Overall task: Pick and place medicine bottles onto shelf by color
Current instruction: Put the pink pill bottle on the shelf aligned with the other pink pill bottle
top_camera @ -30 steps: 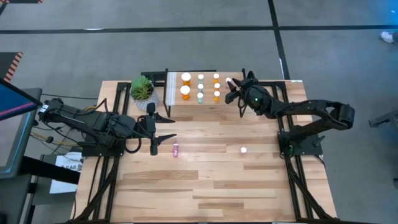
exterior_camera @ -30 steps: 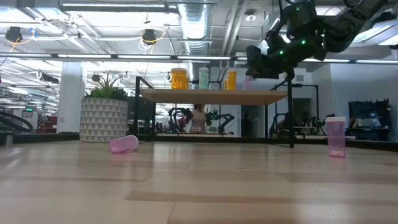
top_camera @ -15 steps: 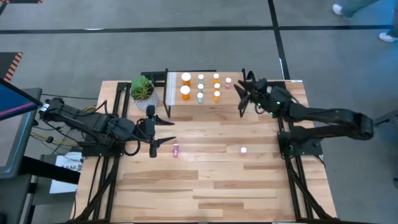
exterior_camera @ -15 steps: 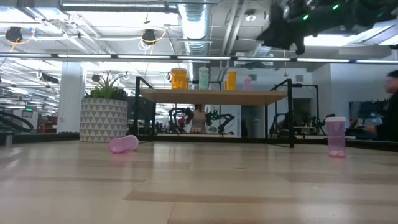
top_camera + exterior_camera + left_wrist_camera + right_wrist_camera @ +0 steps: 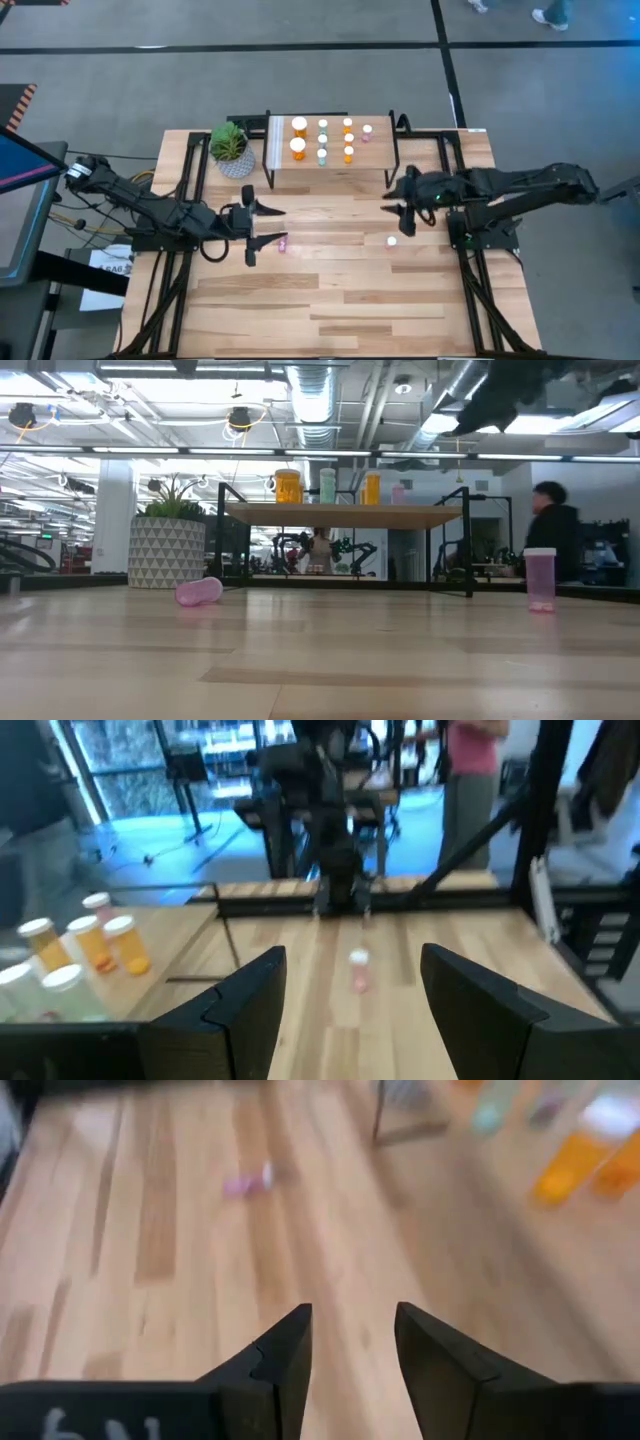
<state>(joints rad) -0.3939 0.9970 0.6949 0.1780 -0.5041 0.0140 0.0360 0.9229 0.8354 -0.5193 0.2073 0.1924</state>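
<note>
— While both grippers are held apart and empty, where are the loose bottles?
— One pink white-capped bottle point(image 5: 283, 242) lies beside the left gripper point(image 5: 262, 228); another point(image 5: 391, 241) stands below the right gripper point(image 5: 403, 207). A square, centred descent is advised before the low light-wood shelf point(image 5: 375, 150) is approached.

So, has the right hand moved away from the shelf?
Yes. The right hand left the shelf, now empty near the upright pink bottle.

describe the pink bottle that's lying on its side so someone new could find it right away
Start at the potted plant by the shelf. On the bare table before it, beside the left tool, lies a pink bottle. It is tipped over; the other loose pink bottle stands upright.
</note>
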